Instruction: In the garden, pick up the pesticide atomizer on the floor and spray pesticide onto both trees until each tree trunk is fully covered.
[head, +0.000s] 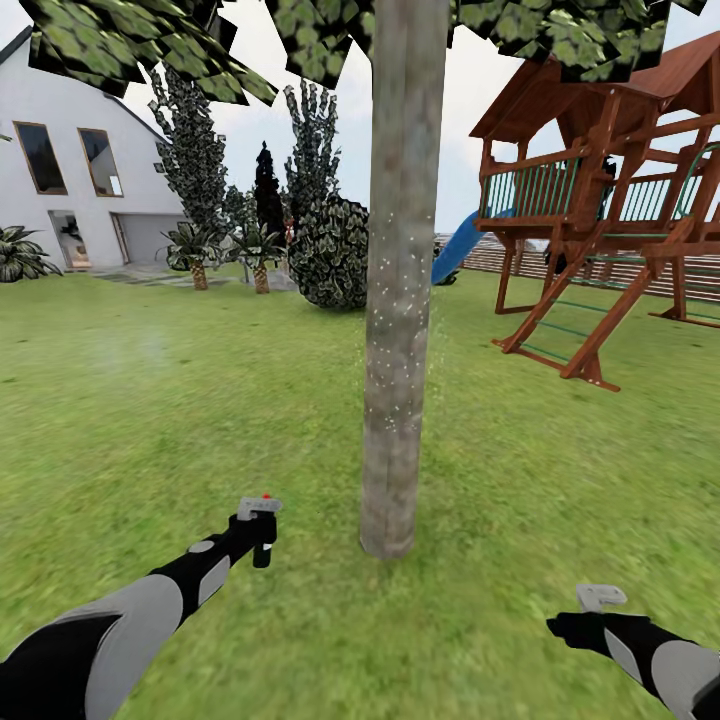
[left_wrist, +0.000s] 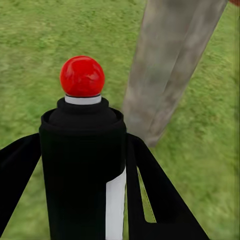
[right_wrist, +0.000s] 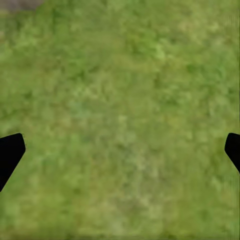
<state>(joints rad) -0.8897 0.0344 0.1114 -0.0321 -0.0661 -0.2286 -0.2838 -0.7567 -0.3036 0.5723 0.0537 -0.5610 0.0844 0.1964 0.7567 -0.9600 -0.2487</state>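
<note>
A tree with a thick grey-brown trunk (head: 398, 300) stands straight ahead on the lawn, its leafy canopy (head: 150, 45) overhead. Fine white specks dot the trunk's middle stretch. My left gripper (head: 258, 527) is shut on the pesticide atomizer (head: 260, 512), held upright a short way left of the trunk's base. Seen from the left wrist, the atomizer (left_wrist: 82, 150) is a black bottle with a white label and a red knob on top, and the trunk (left_wrist: 170, 65) stands just beyond it. My right gripper (head: 600, 600) hangs open over bare grass to the right of the trunk.
A wooden play tower (head: 600, 200) with a blue slide (head: 460, 245) stands at the right, with a slat fence (head: 520, 262) behind it. A dark shrub (head: 330, 250), short palms (head: 195, 250) and a white house (head: 80, 170) lie further back on the left. Lawn surrounds the trunk.
</note>
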